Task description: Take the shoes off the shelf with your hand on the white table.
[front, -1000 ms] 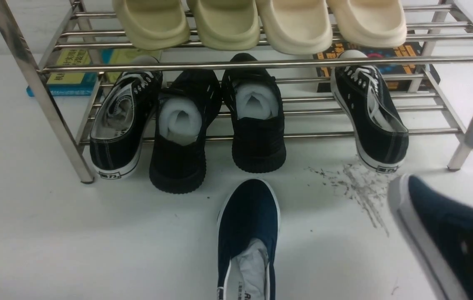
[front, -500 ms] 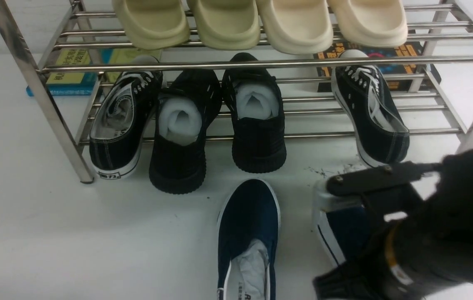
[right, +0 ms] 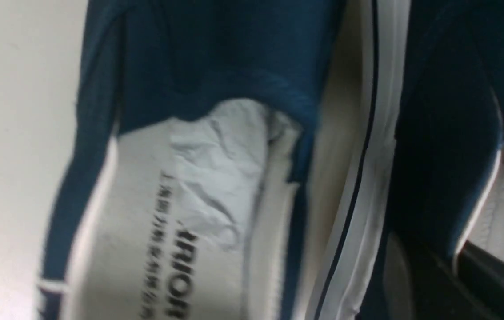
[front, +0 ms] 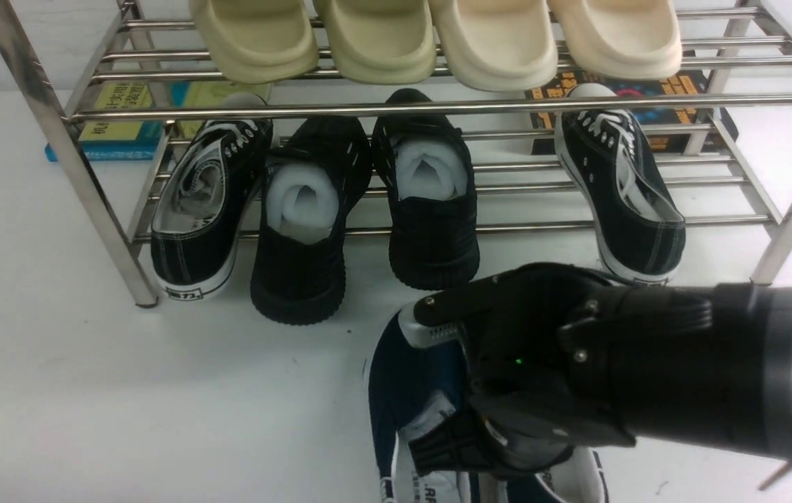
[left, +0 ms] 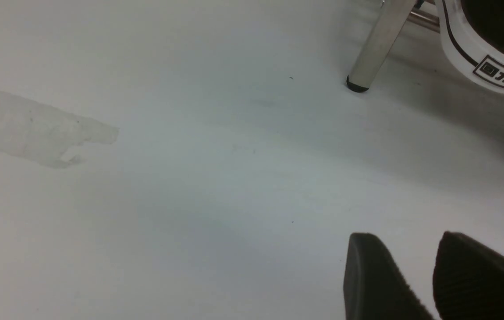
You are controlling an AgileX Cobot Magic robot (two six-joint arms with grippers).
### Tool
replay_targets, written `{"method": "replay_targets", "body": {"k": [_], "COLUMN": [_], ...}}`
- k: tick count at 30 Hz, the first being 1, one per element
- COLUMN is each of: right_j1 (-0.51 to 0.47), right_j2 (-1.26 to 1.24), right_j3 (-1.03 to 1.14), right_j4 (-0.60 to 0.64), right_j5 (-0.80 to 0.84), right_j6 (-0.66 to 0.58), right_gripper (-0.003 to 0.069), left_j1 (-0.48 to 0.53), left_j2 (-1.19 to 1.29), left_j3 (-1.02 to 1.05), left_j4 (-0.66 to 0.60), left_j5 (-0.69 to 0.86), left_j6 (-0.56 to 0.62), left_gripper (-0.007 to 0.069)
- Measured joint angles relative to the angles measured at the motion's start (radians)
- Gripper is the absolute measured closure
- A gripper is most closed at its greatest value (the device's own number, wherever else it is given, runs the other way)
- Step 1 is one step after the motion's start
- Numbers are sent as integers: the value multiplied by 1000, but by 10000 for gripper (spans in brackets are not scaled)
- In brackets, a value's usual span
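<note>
Our right hand (front: 529, 370) clasps the second shoe (right: 438, 155) just right of the first shoe (front: 403, 377), left jaws slightly apart and empty; next we settle it on the worktop (front: 158, 391) and release.

Before shelf (front: 438, 107), shoes (front: 396, 370) side by side, left one on table (front: 89, 391); hand (front: 543, 356) over right one, perhaps touching.

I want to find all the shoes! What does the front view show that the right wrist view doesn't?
Only the front view: the steel shelf, four cream slippers and the black shoes. Only the right wrist view: the thin dark stripe on the white sole of the second navy slip-on. Both: the first navy slip-on stuffed with paper, the second beside it, and the white table.
</note>
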Motion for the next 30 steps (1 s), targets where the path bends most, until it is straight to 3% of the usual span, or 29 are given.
{"method": "replay_targets", "body": {"k": [15,19,22,23,26,30], "right_j1": [0,0,-1,-1,-4,-3], "right_j2": [39,39,38,37,4,-92], "right_j3": [-3,-3,-22,-25,-91,-224], "right_j4": [-11,-13,8,9,31,37], "right_j5": [-62,-67,-58,-56,-19,99], "right_j6": [84,89,69,69,-20,-168], "right_gripper": [592,507,363,363,252,209], "left_j1": [0,0,0,0,0,0], "left_j2": [0,0,0,0,0,0], "left_j3": [0,0,0,0,0,0], "left_j4": [0,0,0,0,0,0], "left_j5": [0,0,0,0,0,0], "left_j6": [0,0,0,0,0,0], "left_gripper": [382,382,382,382,382,382]}}
